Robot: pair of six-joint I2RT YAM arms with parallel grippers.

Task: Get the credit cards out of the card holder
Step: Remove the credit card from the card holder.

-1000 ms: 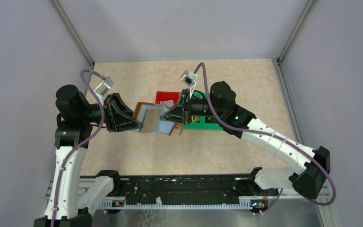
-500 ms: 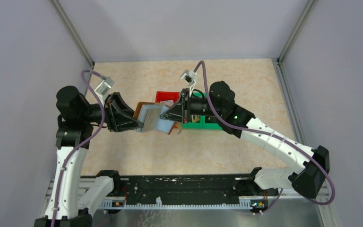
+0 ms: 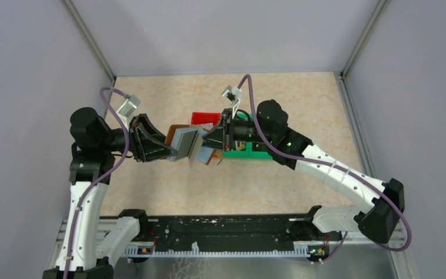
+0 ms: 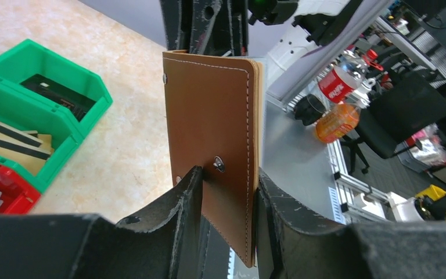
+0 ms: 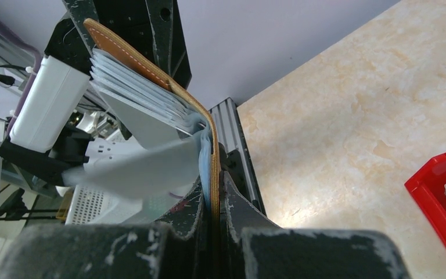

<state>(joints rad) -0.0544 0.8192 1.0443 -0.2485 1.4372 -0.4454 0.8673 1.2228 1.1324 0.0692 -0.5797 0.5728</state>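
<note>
The brown card holder [image 3: 187, 143] hangs in the air between both grippers, partly folded, its pale grey-blue pockets facing up. My left gripper [image 3: 165, 152] is part open around one flap; in the left wrist view its fingers [image 4: 189, 195] are on either side of the brown cover [image 4: 209, 116] beside the snap. My right gripper [image 3: 210, 143] is shut on the other flap [image 5: 212, 151]. The pockets [image 5: 139, 99] fan out in the right wrist view. A blurred grey sheet [image 5: 133, 171] sticks out of them; I cannot tell if it is a card. Gold credit cards [image 4: 11, 142] with dark stripes lie in the green bin [image 4: 46, 75].
The green bin [image 3: 250, 152] sits under my right wrist, and the red bin [image 3: 204, 119] with whitish scraps stands behind the holder. The red bin's corner also shows in the right wrist view [image 5: 438, 192]. Grey walls close in the table on three sides.
The holder's inner pockets are turning over: its pale inside looks narrower and greyer from above. The left gripper has shifted slightly toward the right one. The right gripper keeps its hold.
</note>
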